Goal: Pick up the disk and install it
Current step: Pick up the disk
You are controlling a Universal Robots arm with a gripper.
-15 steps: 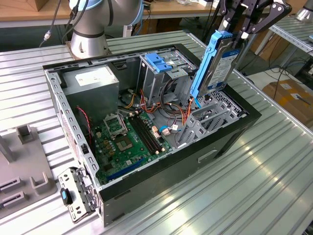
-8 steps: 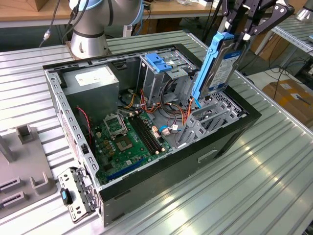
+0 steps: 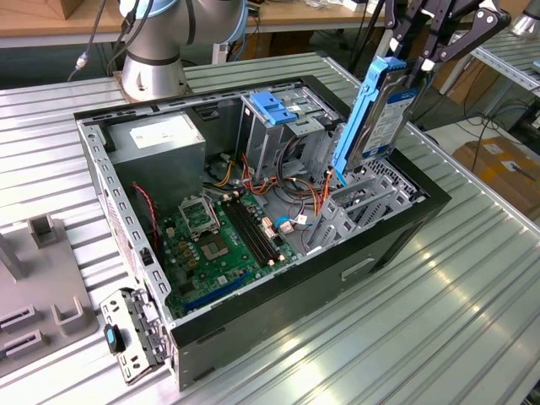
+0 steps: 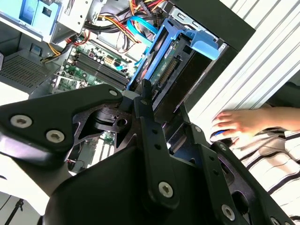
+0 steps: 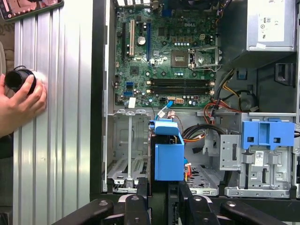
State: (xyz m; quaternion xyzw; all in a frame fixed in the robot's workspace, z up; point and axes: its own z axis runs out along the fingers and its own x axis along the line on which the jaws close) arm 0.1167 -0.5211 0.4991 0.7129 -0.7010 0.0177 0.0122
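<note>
Above the open black computer case (image 3: 371,253), the black tool (image 3: 413,63) grips the flat grey metal disk with blue side rails (image 3: 380,118). It hangs upright — lower end over the grey drive bay (image 3: 359,207).

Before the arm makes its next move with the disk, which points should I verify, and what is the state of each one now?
1. Grip: jaws shut on the disk: ok.
2. Disk held on end above the drive bay: ok.
3. Bay holds no drive: ok.
4. Cables beside the bay, clear of the path: cannot tell.
5. Person's hand on the table beside the case: not ok, probably too near.
</note>
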